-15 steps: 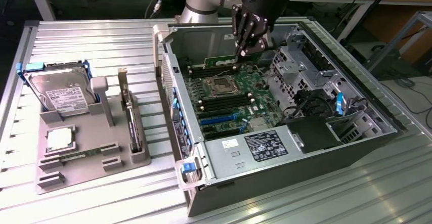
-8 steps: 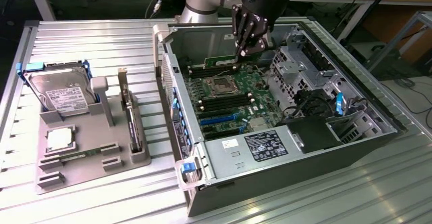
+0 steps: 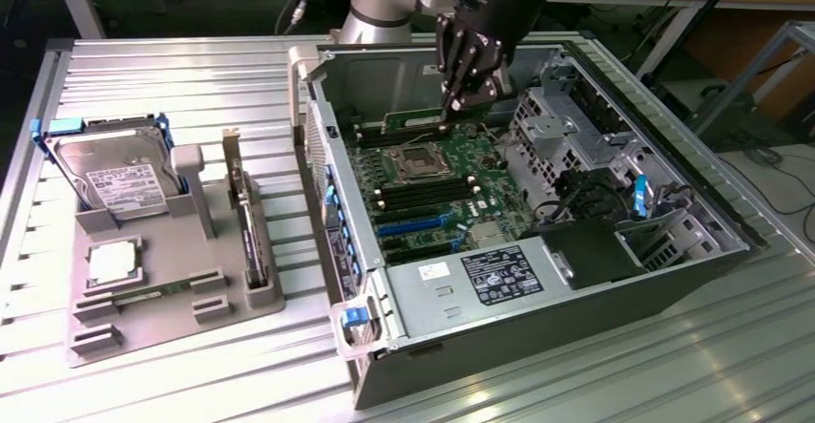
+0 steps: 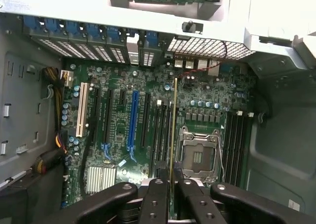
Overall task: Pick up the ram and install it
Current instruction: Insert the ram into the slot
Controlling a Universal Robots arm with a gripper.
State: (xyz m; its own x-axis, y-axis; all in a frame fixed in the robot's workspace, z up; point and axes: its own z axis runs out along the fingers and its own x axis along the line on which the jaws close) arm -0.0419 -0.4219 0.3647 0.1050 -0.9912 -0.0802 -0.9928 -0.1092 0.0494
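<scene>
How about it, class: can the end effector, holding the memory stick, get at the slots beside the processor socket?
Probably yes: the case is open on top, the end effector holds the memory stick above the slots, and nothing crosses them.

Green ram (image 3: 414, 115), black fingers (image 4: 154, 202), green motherboard (image 4: 123, 110) with blue slot (image 4: 132, 120) and white slot (image 4: 80, 110), grey ribbed table (image 3: 153, 70).

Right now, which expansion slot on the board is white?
The end slot, farthest from the CPU socket, beside the cable bundle. The rest are black, except one blue slot.
</scene>
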